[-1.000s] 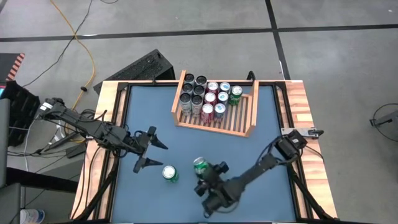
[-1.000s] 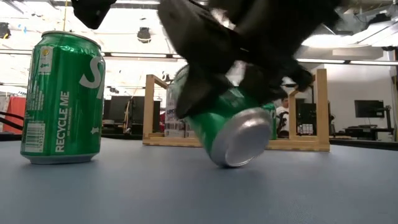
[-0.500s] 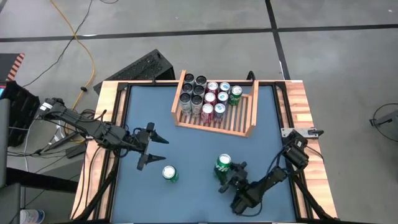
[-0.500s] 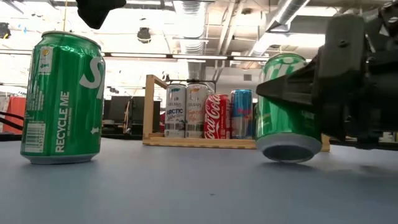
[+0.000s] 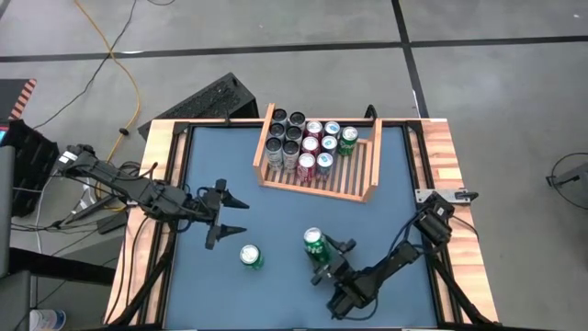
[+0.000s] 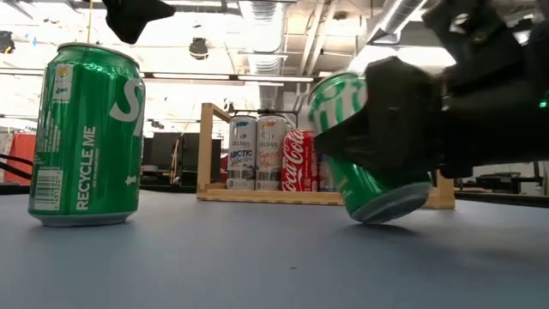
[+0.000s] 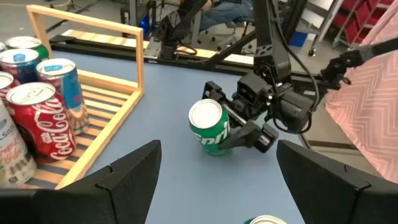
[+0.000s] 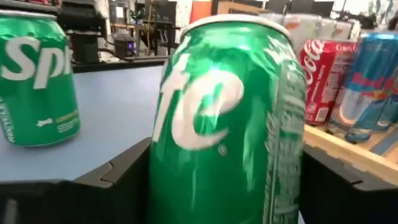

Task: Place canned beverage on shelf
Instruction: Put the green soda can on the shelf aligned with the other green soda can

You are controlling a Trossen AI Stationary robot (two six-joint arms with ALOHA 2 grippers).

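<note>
A: At about six o'clock on the table (image 5: 276, 211), the right pincer (image 5: 323, 262) has its fingers on either side of a green can (image 5: 315, 245), gripping it. The can is tilted, one edge of its base touching the blue surface, as the low view shows.

B: And the shelf (image 5: 367, 175)?

A: Up at twelve o'clock, well apart from that can. Its left half is packed with cans (image 5: 299, 145), the right half shows bare slats, and the low front rim faces the open blue surface between it and the can.

B: What about the left side?

A: The left pincer (image 5: 230, 221) hovers at nine o'clock, fingers spread wide, holding nothing. A second green can (image 5: 251, 256) stands upright at seven o'clock, near the held one but apart from it, just below that open pincer.
</note>
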